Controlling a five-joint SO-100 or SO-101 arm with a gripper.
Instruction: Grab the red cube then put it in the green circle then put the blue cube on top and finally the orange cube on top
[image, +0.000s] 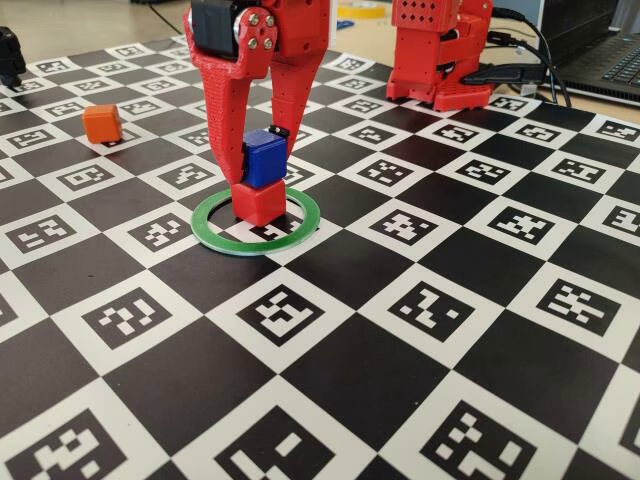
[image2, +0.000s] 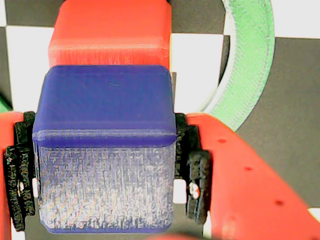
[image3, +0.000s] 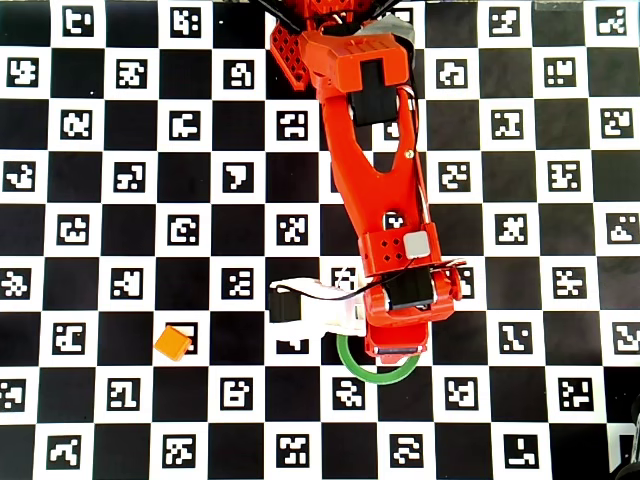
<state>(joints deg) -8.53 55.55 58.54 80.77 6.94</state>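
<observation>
Red gripper (image: 262, 165) clamps the blue cube (image: 265, 158) atop the red cube (image: 260, 201) inside the green circle (image: 300, 226); orange cube (image: 102, 122) sits toward ten o'clock.

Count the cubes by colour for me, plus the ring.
Red cube: 1, inside the ring
Blue cube: 1, in the pincer, on the red one
Orange cube: 1, off to the side
Green circle: 1
Total: 4
</observation>
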